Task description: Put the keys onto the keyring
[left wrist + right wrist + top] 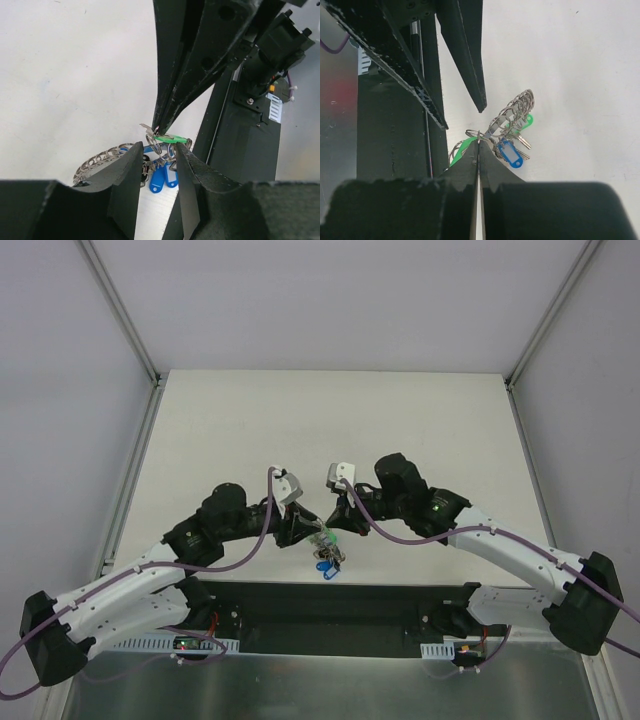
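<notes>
Right hand (479, 147) pressed together, pinching a thin wire loop at the top of the keys (161, 177) (blue tags, two green heads). Left hand (159, 152) spread, fingers straddling the bunch; contact unclear. Keyring (512, 112) tilted, touching the keys, near the counter (330, 420) front edge. In the top view the arms cover only the top of the bunch. The keys are threaded on. Can't tell whether the ring rests on the counter.

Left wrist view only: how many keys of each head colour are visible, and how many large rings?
Blue plastic-headed keys: 2
Green plastic-headed key: 1
Grey perforated metal keyring: 1
Total: 4
</notes>
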Controlling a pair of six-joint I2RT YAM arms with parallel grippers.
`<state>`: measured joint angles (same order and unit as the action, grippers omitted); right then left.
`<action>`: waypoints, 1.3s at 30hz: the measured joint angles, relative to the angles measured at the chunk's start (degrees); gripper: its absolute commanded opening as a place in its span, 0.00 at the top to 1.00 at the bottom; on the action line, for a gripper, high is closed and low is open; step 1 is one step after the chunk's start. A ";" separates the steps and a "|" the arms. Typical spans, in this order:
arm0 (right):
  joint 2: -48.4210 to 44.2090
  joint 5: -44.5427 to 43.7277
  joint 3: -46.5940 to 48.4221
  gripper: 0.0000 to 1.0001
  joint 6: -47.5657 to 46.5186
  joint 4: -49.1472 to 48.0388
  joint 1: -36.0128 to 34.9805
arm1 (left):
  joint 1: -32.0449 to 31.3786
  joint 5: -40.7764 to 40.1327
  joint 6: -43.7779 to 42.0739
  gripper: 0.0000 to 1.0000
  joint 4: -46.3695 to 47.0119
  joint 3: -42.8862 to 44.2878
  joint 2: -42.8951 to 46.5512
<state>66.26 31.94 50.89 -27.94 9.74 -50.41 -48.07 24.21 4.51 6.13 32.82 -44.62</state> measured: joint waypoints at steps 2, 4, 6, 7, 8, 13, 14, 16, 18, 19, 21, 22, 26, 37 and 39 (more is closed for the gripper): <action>0.07 -0.70 0.00 0.99 0.28 0.02 -0.17 | -0.72 -1.60 1.01 0.75 0.24 0.00 -0.48; 0.07 -1.36 0.00 0.99 0.48 -0.02 -0.35 | -1.14 -2.95 1.62 0.75 0.81 0.00 -1.55; 0.07 -1.97 0.00 0.99 0.72 0.00 -0.44 | -1.66 -3.93 1.97 0.77 1.11 0.02 -2.95; 0.07 -2.16 0.00 0.99 0.76 0.00 -0.48 | -1.88 -4.24 2.01 0.78 1.22 0.02 -3.80; 0.07 -2.40 0.00 0.99 0.87 0.00 -0.48 | -2.16 -4.48 2.01 0.79 1.27 0.02 -4.63; 0.09 -3.34 0.00 0.99 0.94 0.02 -0.74 | -2.25 -5.22 1.99 0.85 1.36 0.04 -7.02; 0.09 -3.48 0.00 0.98 0.94 0.00 -0.79 | -2.25 -5.25 1.97 0.87 1.40 0.07 -7.21; 0.09 -3.72 0.00 0.99 0.94 0.02 -0.83 | -2.25 -5.22 1.92 0.87 1.55 0.13 -7.61; 0.11 -3.89 0.00 0.99 0.94 0.02 -0.83 | -2.25 -5.22 1.92 0.86 1.68 0.13 -7.87; 0.11 -3.93 0.00 0.99 0.94 0.02 -0.85 | -2.25 -5.25 1.92 0.86 1.70 0.13 -7.96; 0.13 -4.04 0.00 0.99 0.94 0.02 -0.85 | -2.27 -5.27 1.92 0.85 1.77 0.13 -8.17; 0.15 -4.09 0.00 0.99 0.94 0.02 -0.85 | -2.27 -5.31 1.92 0.85 1.81 0.13 -8.35; 0.15 -4.11 0.00 0.99 1.01 0.02 -1.03 | -2.95 -5.79 1.77 0.91 2.12 0.13 -8.98; 0.13 -6.75 0.00 0.99 1.33 0.33 -1.44 | -3.76 -7.67 0.15 1.00 2.62 0.13 -9.42; 0.02 -7.56 0.00 0.99 1.38 0.39 -1.49 | -3.76 -8.22 -0.11 1.00 2.64 0.02 -9.07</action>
<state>66.28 24.38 50.89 -26.57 10.13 -51.90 -51.83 15.99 4.40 8.78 32.84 -53.69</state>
